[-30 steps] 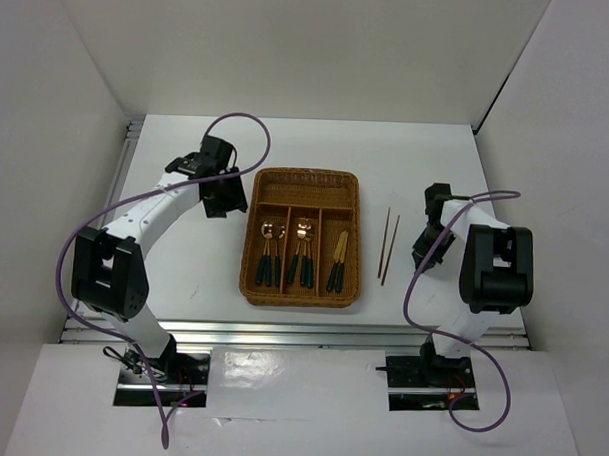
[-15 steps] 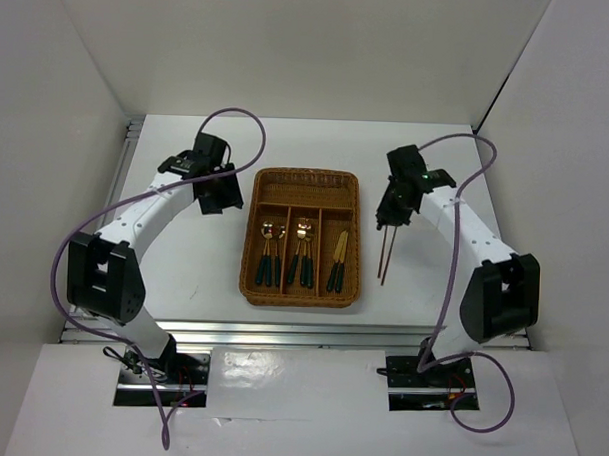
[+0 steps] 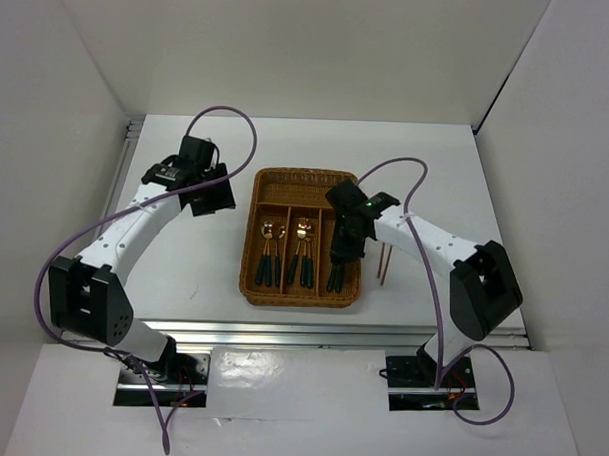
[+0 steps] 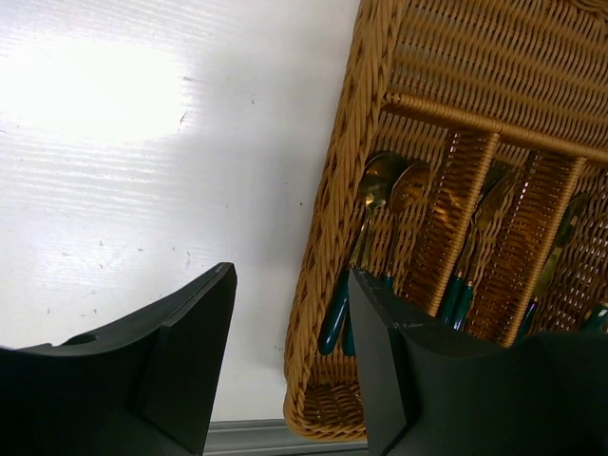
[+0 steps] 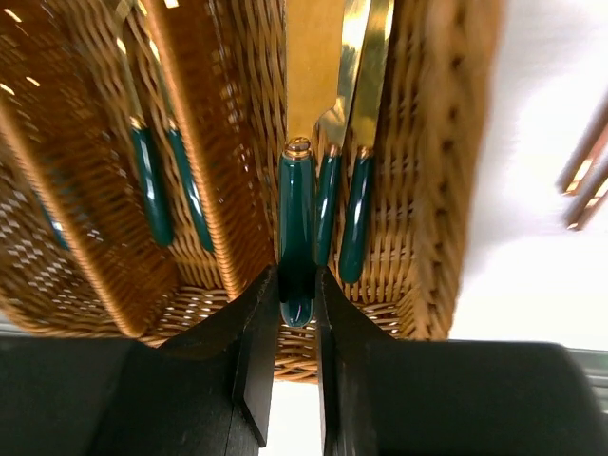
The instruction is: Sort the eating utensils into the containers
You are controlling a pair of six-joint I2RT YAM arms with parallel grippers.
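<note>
The right hand (image 5: 296,285) is clamped on the butt of a gold-bladed knife with a dark teal handle (image 5: 296,214). It holds the knife lengthwise over the right long slot of the rectangular brown woven wicker tray (image 5: 442,190), where 2 matching knives (image 5: 342,214) already lie side by side. Whether the blade rests on the slot floor yet, I cannot tell.

1 second ago this arm was folded back on the far side of the 2 thin reddish-brown chopsticks (image 3: 384,263). It has since swung across them to the tray. The left hand (image 4: 293,275), fingers apart with nothing between them, has drawn slightly away from the tray's left wall.

The knife looks ready to be lowered and let go, which would put 3 in that slot. The chopsticks, lying untouched just right of the tray, then seem to be the only pieces left to sort. 3 gold-bowled spoons (image 4: 391,185) lie in the left slot. The middle slot holds more teal-handled pieces, but I cannot tell which kind.

The white surface (image 3: 184,254) is lightly scuffed, with a metal rail (image 3: 301,333) along its near edge. White wall panels (image 3: 291,47) close it in on 3 sides. Purple cables (image 3: 233,120) loop above both arms.
</note>
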